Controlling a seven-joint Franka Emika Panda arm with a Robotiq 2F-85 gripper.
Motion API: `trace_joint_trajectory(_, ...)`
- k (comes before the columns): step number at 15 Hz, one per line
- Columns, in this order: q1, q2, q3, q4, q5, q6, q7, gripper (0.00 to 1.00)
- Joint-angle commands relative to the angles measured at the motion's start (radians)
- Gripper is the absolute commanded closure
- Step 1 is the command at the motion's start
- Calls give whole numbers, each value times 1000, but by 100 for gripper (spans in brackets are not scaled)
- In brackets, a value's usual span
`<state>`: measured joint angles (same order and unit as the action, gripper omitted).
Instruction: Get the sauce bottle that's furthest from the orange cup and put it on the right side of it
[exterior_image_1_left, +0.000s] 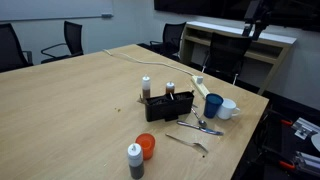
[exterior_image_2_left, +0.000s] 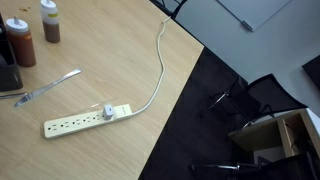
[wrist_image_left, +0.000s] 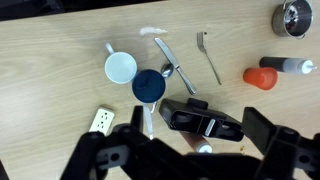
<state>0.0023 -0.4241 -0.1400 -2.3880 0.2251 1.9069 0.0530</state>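
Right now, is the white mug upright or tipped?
Upright: the white mug stands on its base; the wrist view looks down into its round mouth.

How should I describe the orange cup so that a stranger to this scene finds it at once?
On the wooden table, find the black holder in the middle. Nearer the camera in an exterior view, the orange cup stands beside a grey bottle with a white cap; it is the only bright orange thing on the table, squat and shorter than that bottle.
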Motion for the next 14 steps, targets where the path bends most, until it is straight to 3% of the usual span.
trace_joint_trajectory(1,-26,2,23,2,9,-4,-9,0)
trace_joint_trajectory(9,-26,2,23,3,9,-4,-9,0)
trace_joint_trajectory(14,-25,89,64,46,-50,107,19,0)
